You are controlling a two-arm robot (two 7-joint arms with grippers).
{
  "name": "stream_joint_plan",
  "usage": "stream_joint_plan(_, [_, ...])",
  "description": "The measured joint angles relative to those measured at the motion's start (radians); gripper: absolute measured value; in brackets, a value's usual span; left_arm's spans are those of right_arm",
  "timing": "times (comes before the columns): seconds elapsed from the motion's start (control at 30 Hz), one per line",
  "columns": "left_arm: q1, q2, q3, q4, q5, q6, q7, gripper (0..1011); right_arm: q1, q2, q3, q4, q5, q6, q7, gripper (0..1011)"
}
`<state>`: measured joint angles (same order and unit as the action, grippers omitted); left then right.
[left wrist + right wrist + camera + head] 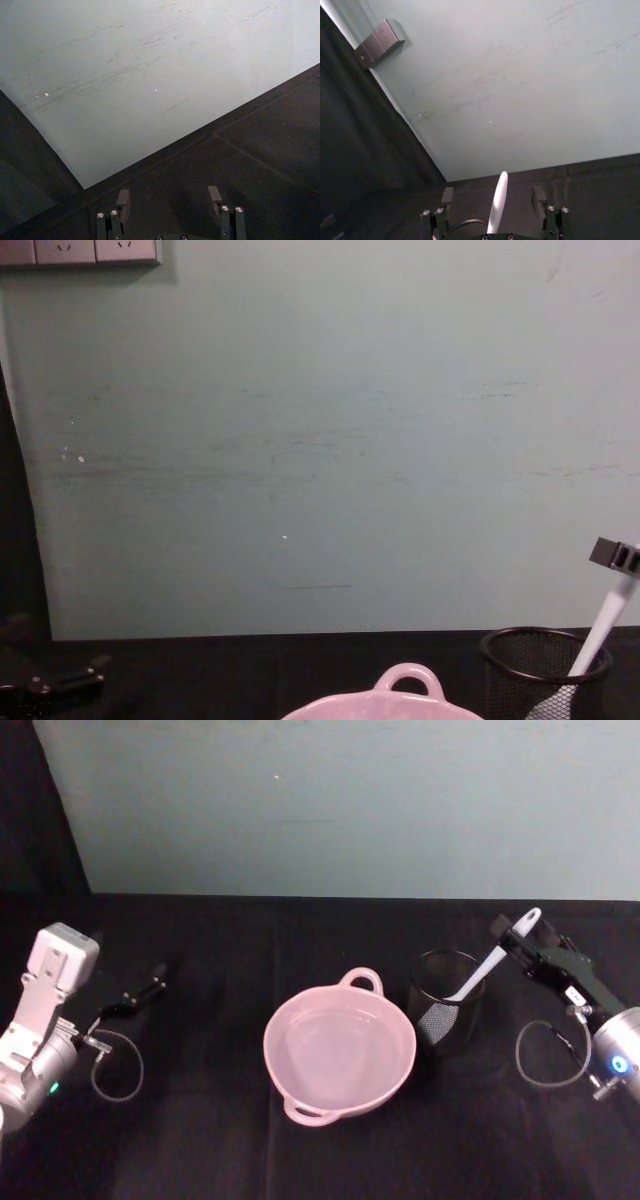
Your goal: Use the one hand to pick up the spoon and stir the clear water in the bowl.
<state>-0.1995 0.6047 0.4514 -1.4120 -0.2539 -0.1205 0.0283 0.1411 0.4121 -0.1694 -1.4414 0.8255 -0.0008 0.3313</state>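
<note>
Nearest me sits the bowl (339, 1050), and right of it my right gripper (513, 936), fingers spread wide, straddles the spoon (488, 963) standing in the mesh cup (446, 1000), having just let go.

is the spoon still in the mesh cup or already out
In. The spoon leans with its head inside the mesh cup, handle sticking up between the open fingers of the right end effector; it is not in the bowl.
</note>
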Motion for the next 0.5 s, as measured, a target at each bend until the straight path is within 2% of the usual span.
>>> stream_joint_plan(0.1, [0.0, 0.0, 0.0, 0.0, 0.0, 0.0, 0.0, 1005, -0.023, 0.008, 0.002, -0.032, 0.0, 0.012, -0.016, 1002])
stream_joint_plan(0.37, [0.0, 0.0, 0.0, 0.0, 0.0, 0.0, 0.0, 1005, -0.125, 0.07, 0.024, -0.172, -0.013, 0.063, -0.069, 1003])
stream_joint_plan(0.47, [0.0, 0.0, 0.0, 0.0, 0.0, 0.0, 0.0, 1005, -0.17, 0.119, 0.038, -0.228, -0.061, 0.085, -0.112, 1002])
stream_joint_plan(0.5, [0.0, 0.0, 0.0, 0.0, 0.0, 0.0, 0.0, 1005, -0.181, 0.137, 0.041, -0.242, -0.091, 0.098, -0.136, 1003])
